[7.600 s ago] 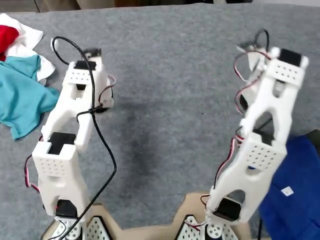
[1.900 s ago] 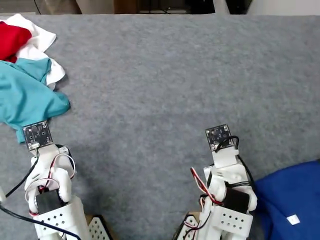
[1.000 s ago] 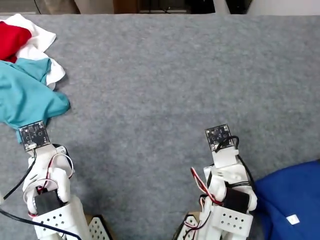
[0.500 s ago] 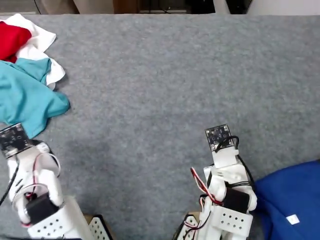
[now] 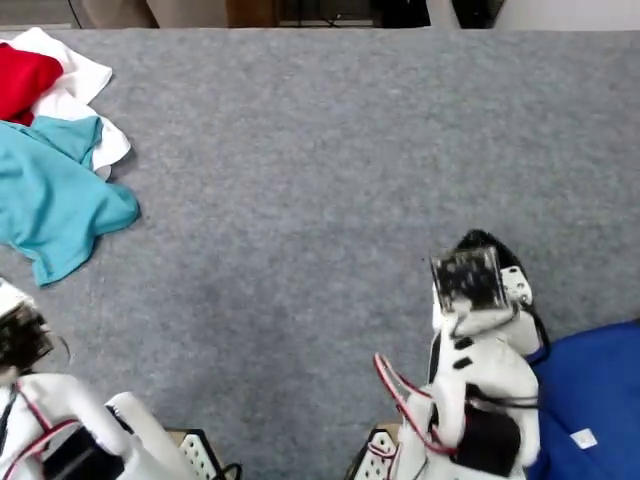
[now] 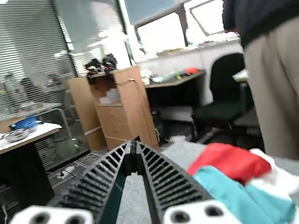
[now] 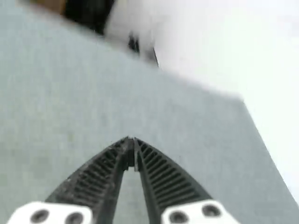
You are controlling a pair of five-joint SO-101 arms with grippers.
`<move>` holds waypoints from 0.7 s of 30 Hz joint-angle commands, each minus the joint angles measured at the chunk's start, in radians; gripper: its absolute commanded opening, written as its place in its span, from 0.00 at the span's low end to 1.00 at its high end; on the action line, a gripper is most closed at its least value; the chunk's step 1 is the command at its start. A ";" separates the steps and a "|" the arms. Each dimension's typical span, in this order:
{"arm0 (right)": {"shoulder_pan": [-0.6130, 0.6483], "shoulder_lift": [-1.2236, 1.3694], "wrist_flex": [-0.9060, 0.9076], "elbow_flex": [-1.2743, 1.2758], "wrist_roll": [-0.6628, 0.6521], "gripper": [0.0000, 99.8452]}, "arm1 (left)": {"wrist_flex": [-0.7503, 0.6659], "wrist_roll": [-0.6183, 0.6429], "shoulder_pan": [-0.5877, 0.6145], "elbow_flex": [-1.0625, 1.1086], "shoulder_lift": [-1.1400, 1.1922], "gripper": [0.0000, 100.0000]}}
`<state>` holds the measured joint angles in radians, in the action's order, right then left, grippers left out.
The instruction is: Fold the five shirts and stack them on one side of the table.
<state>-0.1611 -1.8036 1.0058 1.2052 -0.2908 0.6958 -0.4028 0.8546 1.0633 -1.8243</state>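
A teal shirt (image 5: 50,205) lies crumpled at the table's left side, with a white shirt (image 5: 75,85) and a red shirt (image 5: 22,78) bunched behind it. A dark blue shirt (image 5: 590,400) sits folded at the front right corner. My left gripper (image 6: 135,148) is shut and empty, raised and looking past the red shirt (image 6: 229,158) and teal shirt (image 6: 243,198) into the room. The left arm (image 5: 30,400) is at the front left edge. My right gripper (image 7: 131,145) is shut and empty above bare grey cloth; the right arm (image 5: 475,340) stands beside the blue shirt.
The grey table cover (image 5: 330,170) stretches bare across the middle and back. A person's trouser leg (image 6: 275,88) stands beyond the table's far left corner, near desks and a chair in the room behind.
The left arm has swung left and back toward the front left corner. The right arm has tilted up and shifted slightly right toward the blue shirt. The shirts have not moved.
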 commanded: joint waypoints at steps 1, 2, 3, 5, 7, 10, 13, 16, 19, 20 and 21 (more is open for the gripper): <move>0.077 -0.053 -0.028 -0.163 0.149 0.01 | 0.008 0.075 0.058 -0.086 0.022 0.02; 0.101 -0.012 -0.028 -0.205 0.189 0.01 | 0.035 0.089 0.060 -0.104 0.039 0.02; 0.125 0.042 -0.028 -0.246 0.216 0.01 | 0.064 0.103 0.060 -0.130 0.067 0.02; 0.163 0.180 -0.026 -0.348 0.261 0.01 | 0.117 0.138 0.055 -0.187 0.162 0.02; 0.188 0.341 0.006 -0.484 0.299 0.01 | 0.158 0.172 0.052 -0.267 0.295 0.02; 0.272 0.591 0.106 -0.725 0.347 0.01 | 0.244 0.222 0.057 -0.433 0.539 0.02; 0.389 0.835 0.196 -0.960 0.344 0.01 | 0.344 0.262 0.052 -0.612 0.782 0.02; 0.510 1.063 0.265 -1.175 0.344 0.01 | 0.404 0.322 0.052 -0.760 1.004 0.02; 0.605 1.282 0.330 -1.351 0.350 0.01 | 0.427 0.371 0.049 -0.876 1.208 0.02; 0.625 1.353 0.361 -1.403 0.350 0.01 | 0.433 0.373 0.034 -0.910 1.276 0.02; 0.638 1.426 0.390 -1.454 0.351 0.01 | 0.442 0.371 0.014 -0.944 1.345 0.04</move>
<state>0.4204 -0.5854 1.3326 -0.0606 0.0499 1.1193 -0.0468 0.9068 0.2547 -0.6644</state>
